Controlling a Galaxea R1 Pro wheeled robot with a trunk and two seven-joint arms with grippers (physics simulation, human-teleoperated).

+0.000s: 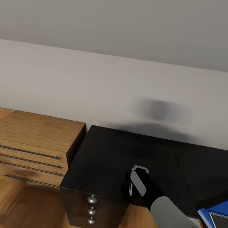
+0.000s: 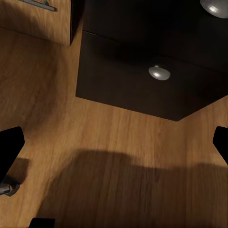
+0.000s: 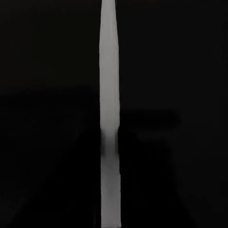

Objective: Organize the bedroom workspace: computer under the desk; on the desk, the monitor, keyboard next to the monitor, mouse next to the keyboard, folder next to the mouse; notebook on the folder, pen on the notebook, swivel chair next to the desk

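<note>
The desk has a glossy black top that runs from the middle to the right. Its dark drawer unit with round silver knobs faces me. My right gripper hovers over the top near the front edge. In the right wrist view its dark fingers stand close together, leaving a thin pale strip between them. The blue folder lies at the lower right corner, cut off by the frame, with a dark notebook on it. My left gripper is open above the wooden floor beside the drawer unit.
A light wooden chest with long bar handles stands directly left of the desk against the pale wall. Wooden floor lies in front of both. A drawer knob shows close to the left gripper.
</note>
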